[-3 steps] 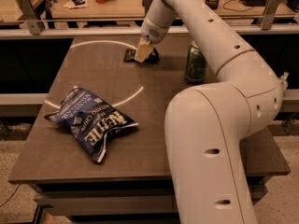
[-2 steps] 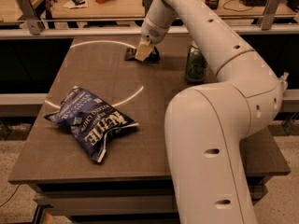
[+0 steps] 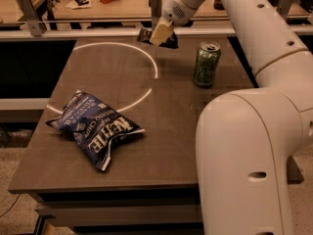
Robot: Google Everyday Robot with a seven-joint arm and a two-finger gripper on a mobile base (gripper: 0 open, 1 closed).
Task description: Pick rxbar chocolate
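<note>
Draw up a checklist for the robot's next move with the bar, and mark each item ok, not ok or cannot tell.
1. The gripper is shut on the small flat dark-wrapped chocolate bar: ok.
2. The bar is off the brown tabletop, by its far edge: ok, it seems.
3. The grip is near the bar's middle, with wrapper showing on both sides: ok.
4. The green soda can stands upright, right of the gripper and apart from it: ok.
5. The blue crinkled Kettle chip bag lies near the front, far from the gripper: ok.
6. The grip is firm enough for carrying: cannot tell.
</note>
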